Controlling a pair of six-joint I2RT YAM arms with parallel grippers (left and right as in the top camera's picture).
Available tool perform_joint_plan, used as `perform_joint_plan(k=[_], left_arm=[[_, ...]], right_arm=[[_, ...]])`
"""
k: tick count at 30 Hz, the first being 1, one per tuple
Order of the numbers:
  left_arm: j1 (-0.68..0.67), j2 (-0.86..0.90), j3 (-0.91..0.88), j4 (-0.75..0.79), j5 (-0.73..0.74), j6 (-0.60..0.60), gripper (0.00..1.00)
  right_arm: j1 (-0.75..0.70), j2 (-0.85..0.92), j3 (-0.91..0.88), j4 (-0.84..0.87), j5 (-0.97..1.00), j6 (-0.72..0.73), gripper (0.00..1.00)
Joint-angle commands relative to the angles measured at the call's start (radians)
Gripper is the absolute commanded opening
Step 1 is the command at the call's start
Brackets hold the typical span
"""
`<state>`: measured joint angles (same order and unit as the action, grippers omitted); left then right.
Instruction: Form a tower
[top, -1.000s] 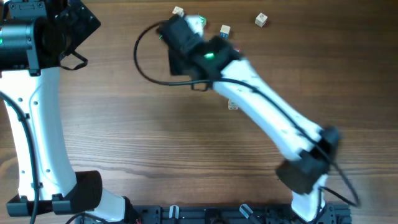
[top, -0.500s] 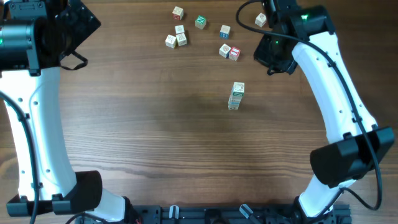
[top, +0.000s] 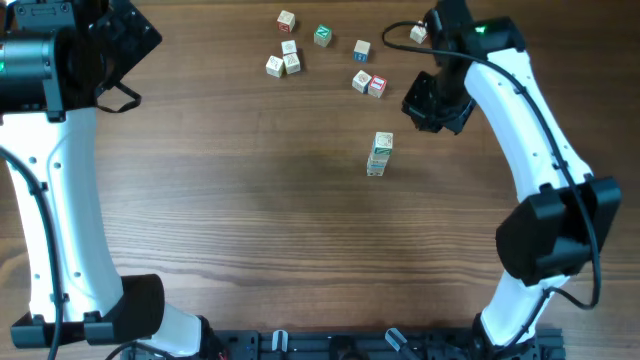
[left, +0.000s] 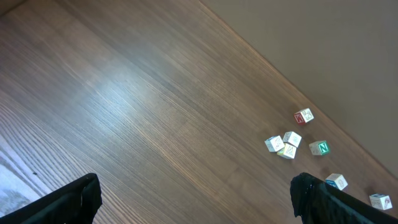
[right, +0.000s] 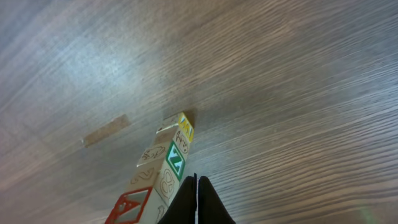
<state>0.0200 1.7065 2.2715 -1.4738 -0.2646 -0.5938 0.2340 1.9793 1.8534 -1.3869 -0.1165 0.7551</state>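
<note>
The tower (top: 380, 153) is a narrow stack of letter cubes standing alone right of the table's centre. In the right wrist view the tower (right: 163, 168) rises just left of my fingers, showing a yellow, a green and a red printed face. My right gripper (top: 432, 103) hangs right of and behind it, apart from it. The right gripper (right: 196, 198) is shut with nothing between its pads. My left gripper (left: 196, 202) is open and empty over bare wood; its arm (top: 60, 55) stays at the far left.
Loose cubes lie at the back: a cluster (top: 284, 62), a green one (top: 322, 36), a pair (top: 369, 84) and a single one (top: 418, 33) by the right arm. The left wrist view shows these cubes (left: 286, 144) near the table's far edge (left: 261, 56).
The right arm swung from over the loose cubes at the back to the right side, then came down nearer the tower. Its gripper stayed shut. The left arm has not moved.
</note>
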Motion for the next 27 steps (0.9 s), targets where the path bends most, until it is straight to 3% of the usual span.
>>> perform_joint_plan(k=[1,27], left_arm=[[0.005,-0.018,0.010,0.002,-0.016,-0.014,1.00],[0.005,-0.018,0.010,0.002,-0.016,-0.014,1.00]], right_arm=[[0.000,0.040,-0.016,-0.014,-0.051,-0.022,0.04],[0.043,0.044,-0.016,-0.093,-0.067,-0.022,0.05]])
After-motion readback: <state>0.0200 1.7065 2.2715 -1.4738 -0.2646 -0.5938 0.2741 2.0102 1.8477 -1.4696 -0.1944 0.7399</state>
